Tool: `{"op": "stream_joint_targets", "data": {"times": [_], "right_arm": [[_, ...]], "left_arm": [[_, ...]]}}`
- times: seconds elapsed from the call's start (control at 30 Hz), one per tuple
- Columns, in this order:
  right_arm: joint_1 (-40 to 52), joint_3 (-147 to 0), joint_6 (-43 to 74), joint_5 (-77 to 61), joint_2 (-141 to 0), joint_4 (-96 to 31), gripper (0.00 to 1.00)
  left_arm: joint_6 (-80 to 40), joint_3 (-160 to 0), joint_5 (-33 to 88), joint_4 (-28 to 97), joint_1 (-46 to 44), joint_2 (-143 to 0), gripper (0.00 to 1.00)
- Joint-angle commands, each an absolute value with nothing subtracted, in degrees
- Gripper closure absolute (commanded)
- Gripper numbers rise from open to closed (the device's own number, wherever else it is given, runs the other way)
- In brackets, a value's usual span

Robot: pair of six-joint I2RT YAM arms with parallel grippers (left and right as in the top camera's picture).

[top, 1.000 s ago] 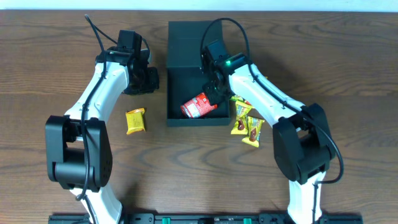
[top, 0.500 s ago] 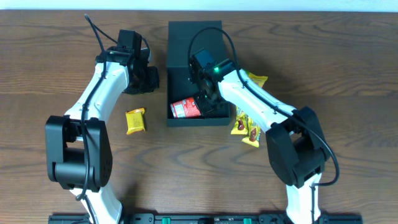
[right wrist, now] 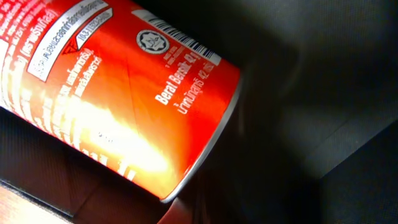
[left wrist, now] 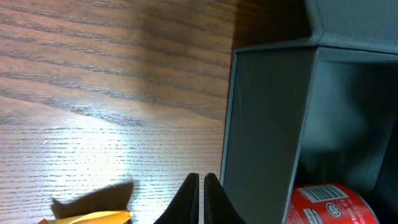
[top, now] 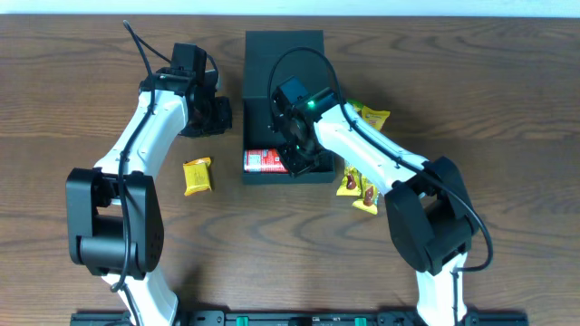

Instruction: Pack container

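The dark teal container (top: pixel 319 174) stands open at the table's middle, its flap lid (top: pixel 284 52) folded back. A red can (top: pixel 265 160) lies on its side in the container's front left corner. My right gripper (top: pixel 297 159) is down inside the container, shut, its tip against the can's right end. The right wrist view is filled by the can (right wrist: pixel 112 93) and the dark container floor (right wrist: pixel 311 93), with the right gripper (right wrist: pixel 200 213) barely showing. My left gripper (left wrist: pixel 202 199) is shut and empty over the table, just outside the container's left wall (left wrist: pixel 261 124).
One yellow snack packet (top: pixel 198 175) lies left of the container, near the left gripper. Several more yellow packets (top: pixel 360 186) lie at the container's right side under the right arm, one (top: pixel 373 116) further back.
My right gripper has swept left inside the container, sliding the red can from the middle into the front left corner. The left arm has stayed still.
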State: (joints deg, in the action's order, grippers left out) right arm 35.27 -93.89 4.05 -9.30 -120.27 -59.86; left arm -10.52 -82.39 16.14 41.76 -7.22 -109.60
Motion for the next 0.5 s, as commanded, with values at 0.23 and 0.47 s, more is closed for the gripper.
{"op": "stream_joint_targets", "data": {"times": [0.23,0.47], "right_arm": [[36.2,-97.6,3.2,3.5,-120.6,-60.4,0.99],[33.3,-110.8,3.4,8.7,-120.4,-64.6,0.99]], "left_arm": [[-10.7,-83.5,15.6,41.7,-7.0,-108.6,0.94],[-10.7,-86.1,7.8,46.1,-7.0,-107.6,0.94]]}}
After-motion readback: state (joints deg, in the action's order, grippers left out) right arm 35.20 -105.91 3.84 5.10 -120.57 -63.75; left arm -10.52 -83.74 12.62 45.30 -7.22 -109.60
